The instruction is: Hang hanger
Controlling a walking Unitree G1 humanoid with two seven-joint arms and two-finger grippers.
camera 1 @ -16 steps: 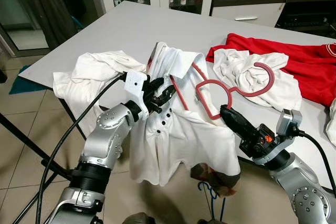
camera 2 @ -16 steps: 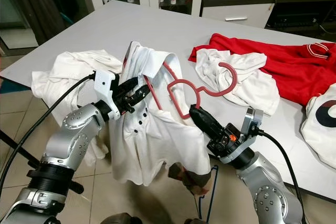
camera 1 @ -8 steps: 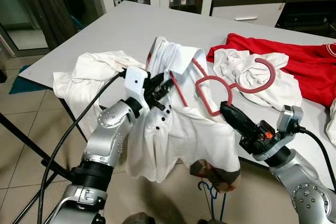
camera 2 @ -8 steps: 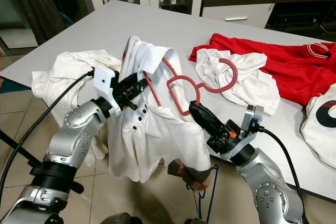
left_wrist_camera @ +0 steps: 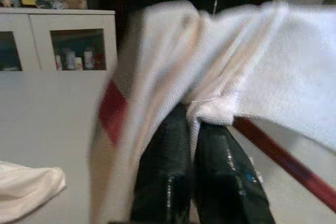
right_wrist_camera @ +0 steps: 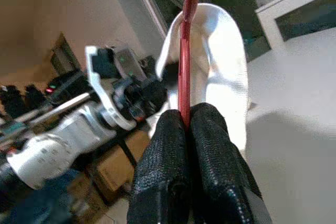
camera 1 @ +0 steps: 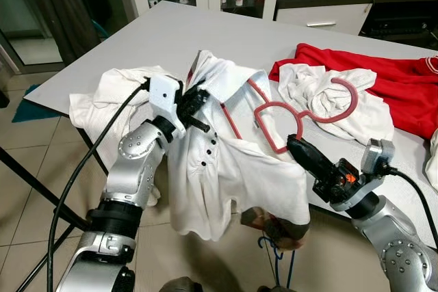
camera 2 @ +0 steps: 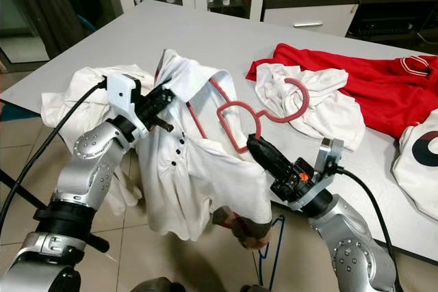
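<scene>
- Since a second ago, the left claw (camera 1: 194, 104) is lifting the white polo shirt's (camera 1: 233, 169) collar higher and further to the robot's left, stretching the neck opening over the red hanger (camera 1: 274, 115).
- The hanger is sitting half inside the shirt at the worktop (camera 1: 164, 39) edge, its hook lying over a crumpled white garment (camera 1: 311, 90).
- The right claw (camera 1: 295, 148) is pinching the hanger's lower bar, apparently bracing it while the shirt is being drawn on.
- The left claw is pressed together on the collar fabric.
- The hanger's near shoulder is hiding under cloth, and the left wrist view is blurring.
</scene>
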